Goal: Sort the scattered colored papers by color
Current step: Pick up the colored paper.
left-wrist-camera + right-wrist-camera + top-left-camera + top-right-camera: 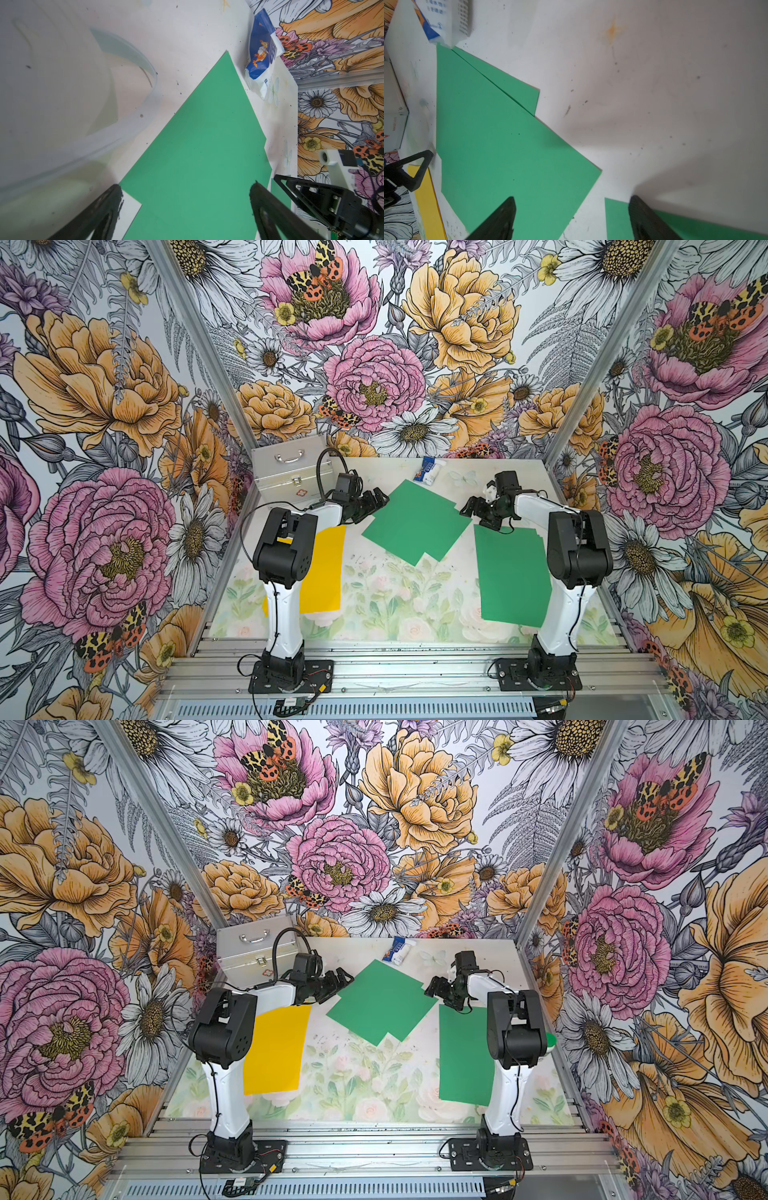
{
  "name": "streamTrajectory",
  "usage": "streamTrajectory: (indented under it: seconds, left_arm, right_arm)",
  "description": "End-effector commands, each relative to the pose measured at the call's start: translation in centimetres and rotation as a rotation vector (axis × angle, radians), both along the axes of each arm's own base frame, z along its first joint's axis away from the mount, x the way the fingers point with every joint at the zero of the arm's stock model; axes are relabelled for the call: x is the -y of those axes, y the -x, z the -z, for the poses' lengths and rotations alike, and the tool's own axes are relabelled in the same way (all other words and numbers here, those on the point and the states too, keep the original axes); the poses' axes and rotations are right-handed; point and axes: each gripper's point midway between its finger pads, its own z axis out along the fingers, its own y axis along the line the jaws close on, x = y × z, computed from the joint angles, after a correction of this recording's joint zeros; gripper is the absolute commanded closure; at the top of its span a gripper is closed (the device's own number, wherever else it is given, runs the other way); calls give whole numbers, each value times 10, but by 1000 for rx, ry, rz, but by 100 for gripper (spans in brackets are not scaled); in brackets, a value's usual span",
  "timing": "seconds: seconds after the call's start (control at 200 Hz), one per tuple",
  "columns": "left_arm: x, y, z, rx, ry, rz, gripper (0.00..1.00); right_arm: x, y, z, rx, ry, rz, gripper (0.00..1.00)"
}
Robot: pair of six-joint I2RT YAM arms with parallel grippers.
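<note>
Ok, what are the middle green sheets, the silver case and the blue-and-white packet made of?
Green sheets: matte, flat, no glare; a slight step at the overlap suggests card or thin foam, unclear which. Silver case: probably aluminium, dull metallic sheen, metal handle and latch. Packet: likely glossy plastic film, printed and crinkled.

White arms (282, 614) with black joints (286, 547), black cables (318, 473), bolted base plates (318, 674)

Bright, even light; sharp top views, softer wrist views.
Both top views bow at the edges. Soft grey shadows cross the bench (654, 83) in both wrist views.
</note>
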Motion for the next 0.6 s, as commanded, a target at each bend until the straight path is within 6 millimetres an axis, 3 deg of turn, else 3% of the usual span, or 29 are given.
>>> streamTrajectory:
  seconds: [0.0,0.595]
  left_arm:
    - [2,-3,7,0,-29,8,2]
    - [19,3,27,-54,-3,39,2]
  right_arm:
    - [-2,5,16,-43,-16,-15,14]
    - [-22,7,32,-116,-154,-29,16]
